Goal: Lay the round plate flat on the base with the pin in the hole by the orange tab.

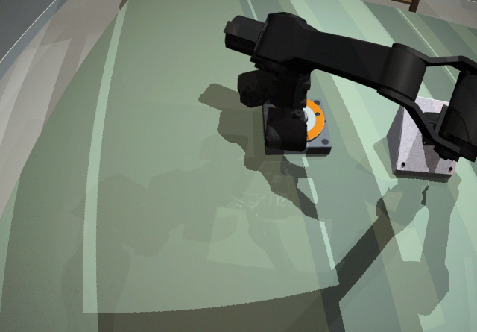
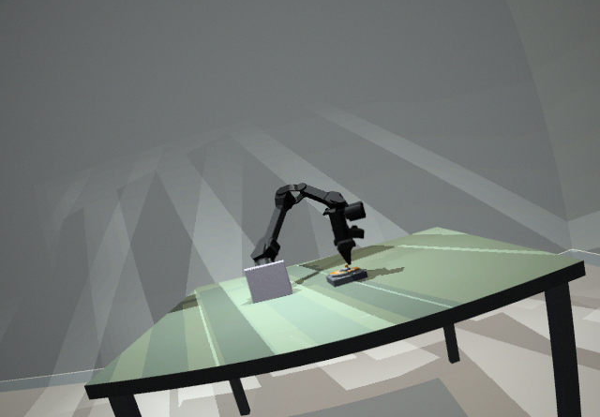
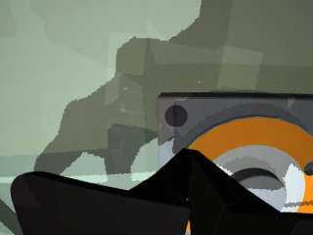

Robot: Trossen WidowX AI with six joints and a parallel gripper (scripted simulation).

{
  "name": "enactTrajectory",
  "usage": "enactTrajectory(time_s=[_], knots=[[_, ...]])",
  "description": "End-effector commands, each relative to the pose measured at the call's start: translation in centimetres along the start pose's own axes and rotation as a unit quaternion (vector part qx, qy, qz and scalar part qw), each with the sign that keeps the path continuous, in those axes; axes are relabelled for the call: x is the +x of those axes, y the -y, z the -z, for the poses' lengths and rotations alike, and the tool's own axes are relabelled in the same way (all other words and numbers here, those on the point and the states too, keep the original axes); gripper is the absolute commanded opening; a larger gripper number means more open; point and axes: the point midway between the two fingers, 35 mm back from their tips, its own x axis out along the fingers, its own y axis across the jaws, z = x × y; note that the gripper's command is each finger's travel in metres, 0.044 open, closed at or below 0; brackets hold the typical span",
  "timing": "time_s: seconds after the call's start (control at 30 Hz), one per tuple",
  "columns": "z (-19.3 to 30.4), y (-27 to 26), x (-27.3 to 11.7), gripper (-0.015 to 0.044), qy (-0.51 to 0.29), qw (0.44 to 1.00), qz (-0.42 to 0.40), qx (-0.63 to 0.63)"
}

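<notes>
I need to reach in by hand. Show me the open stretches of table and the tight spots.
Open: the wide table stretch on the side of the dark base away from the grey mount block. Narrower: the strip between base and block. Crowded: over the orange plate, where the shut claw points down at it.

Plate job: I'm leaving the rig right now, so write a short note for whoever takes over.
Gripper: shut, holding nothing, pointing down with its tip at the round plate; whether it touches cannot be told.
Plate: orange ring, on the grey base, around the post. The arm hides its near side in the top view, so the tab, its hole and the pin are not visible.
Arm's mount block: stands apart from the base.
Done: closed gripper brought to the plate.
Left: probably turn the plate until the hole by the tab meets the pin and it drops flat, then lift clear.
</notes>
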Motion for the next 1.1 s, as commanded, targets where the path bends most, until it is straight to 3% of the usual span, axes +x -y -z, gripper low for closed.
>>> enactTrajectory(time_s=[0.0,1.07], knots=[[0.7,-0.1,0.3,0.0000,-0.007,1.000,-0.002,0.008],[3.3,-0.4,0.2,0.0000,-0.008,1.000,-0.002,0.008]])
